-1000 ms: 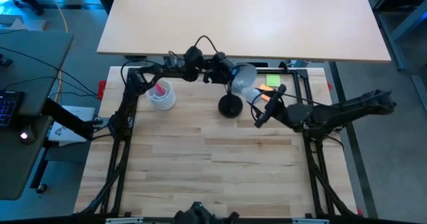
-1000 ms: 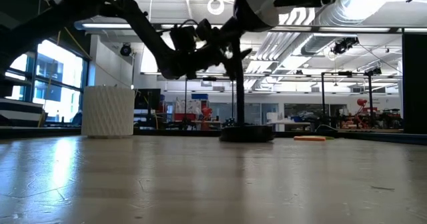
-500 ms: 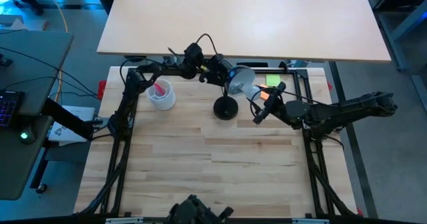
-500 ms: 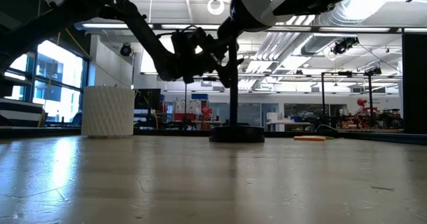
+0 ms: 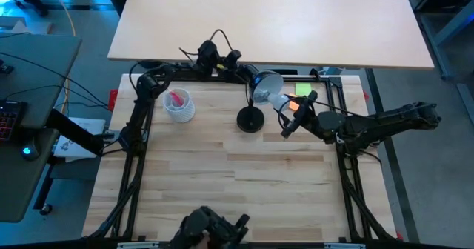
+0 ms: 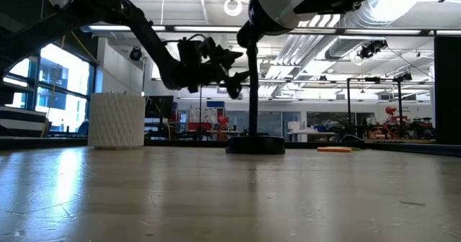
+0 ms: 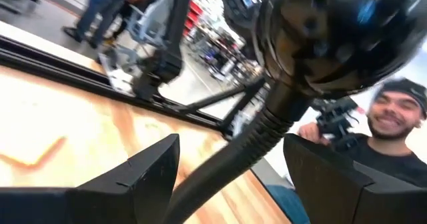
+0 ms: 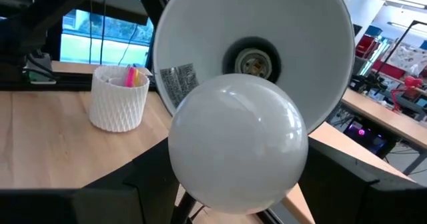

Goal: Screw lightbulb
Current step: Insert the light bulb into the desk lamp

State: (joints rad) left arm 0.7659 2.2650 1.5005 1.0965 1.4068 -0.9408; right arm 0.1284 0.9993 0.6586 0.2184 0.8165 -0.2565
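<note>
The black desk lamp stands on its round base (image 5: 250, 119) at the far middle; its shade (image 5: 266, 84), white inside, opens toward the right arm, and the empty socket (image 8: 253, 64) shows. My right gripper (image 5: 290, 114) is shut on the white lightbulb (image 8: 237, 144), just in front of the shade's opening. My left gripper (image 6: 232, 76) is open beside the lamp, on its left. In the left wrist view the lamp's bendy neck (image 7: 233, 157) runs between the fingers with gaps on both sides. My right gripper holds the lightbulb (image 5: 279, 103) between its two fingers, coming from the table's right, about level. The bulb's round globe (image 8: 237, 117) faces away from the socket and hides the place of contact. The bulb is lifted clear of the table and apart from the shade.
A white ribbed cup (image 5: 178, 105) with pink items stands at the far left. Green and orange paper pads (image 5: 301, 90) lie at the far right of the lamp. A person (image 7: 390, 117) is beyond the table's far edge.
My left gripper has stayed open and drawn back toward the table's far left corner. Before that, the lamp slid a little toward the table's left. My right gripper has kept the bulb in front of the shade.
</note>
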